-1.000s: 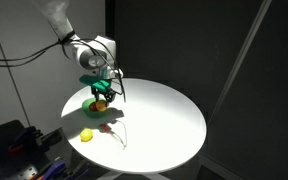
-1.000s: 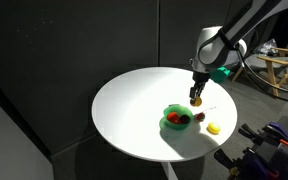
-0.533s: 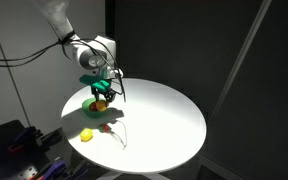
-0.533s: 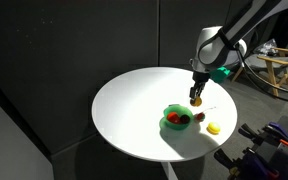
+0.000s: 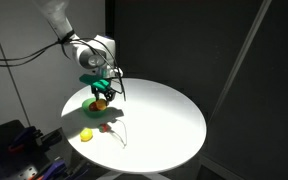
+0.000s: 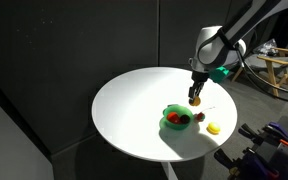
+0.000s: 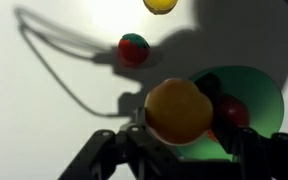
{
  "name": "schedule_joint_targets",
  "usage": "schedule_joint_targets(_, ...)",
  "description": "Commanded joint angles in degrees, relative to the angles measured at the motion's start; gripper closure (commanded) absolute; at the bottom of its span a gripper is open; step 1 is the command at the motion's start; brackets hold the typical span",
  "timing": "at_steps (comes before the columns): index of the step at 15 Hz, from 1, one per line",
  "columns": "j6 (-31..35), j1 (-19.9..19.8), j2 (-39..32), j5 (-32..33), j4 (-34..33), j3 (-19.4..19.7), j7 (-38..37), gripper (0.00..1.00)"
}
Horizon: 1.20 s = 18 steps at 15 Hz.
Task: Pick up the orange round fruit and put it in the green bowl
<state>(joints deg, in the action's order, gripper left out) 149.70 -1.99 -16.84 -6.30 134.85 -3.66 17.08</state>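
In the wrist view, the orange round fruit is a smooth orange-yellow ball with no marks. The dark fingers of the end effector pinch it from both sides. From the fruit, a small red and green ball lies at 11 o'clock and a paler yellow fruit at 12 o'clock. The green bowl is just at 3 o'clock, partly under the fruit, with a red piece inside. In an exterior view, all things gather near the 9 o'clock edge of the round white surface. Its part from 12 to 6 o'clock is bare.
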Motion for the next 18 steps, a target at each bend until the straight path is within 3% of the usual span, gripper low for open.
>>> schedule_joint_targets(1, 0.41, 0.50, 0.84, 1.66, -0.43, -0.48, -1.08, 0.58)
schedule_joint_targets(9, -0.59, 3.40, -0.16, 8.57, -2.56, 0.46, -5.97, 0.58)
schedule_joint_targets(18, 0.03, 5.55, -4.06, 9.99, -5.42, 0.48, -11.34, 0.58)
